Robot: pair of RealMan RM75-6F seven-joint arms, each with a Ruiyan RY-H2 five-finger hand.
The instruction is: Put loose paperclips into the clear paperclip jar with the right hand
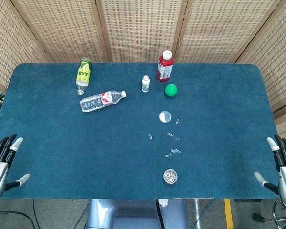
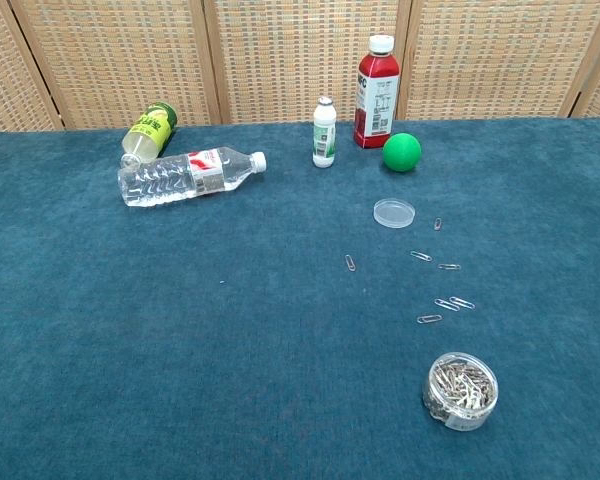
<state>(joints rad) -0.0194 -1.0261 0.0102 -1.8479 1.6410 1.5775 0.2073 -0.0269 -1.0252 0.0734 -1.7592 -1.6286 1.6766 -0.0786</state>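
Paperclips, small and silver (image 2: 442,291), lie scattered on the blue felt worktop (image 1: 57,143), right of centre, in a loose trail running from near to far. At the near end of that trail stands the clear round paperclip jar (image 2: 460,390), uncovered and already holding a heap of clips. Its clear round lid (image 2: 394,212) lies flat at the far end of the trail, with one clip just to its right.

The right hand (image 1: 283,169) hovers over the near right edge of the worktop, fingers spread and holding nothing, well apart from the jar. The left hand (image 1: 1,160) hovers over the near left edge, fingers likewise spread and empty.

Farther back are a green ball (image 2: 401,152), an upright red drink bottle (image 2: 376,92), a small white bottle (image 2: 324,133), a clear water bottle lying on its side (image 2: 185,175) and a toppled yellow-green bottle (image 2: 148,132).
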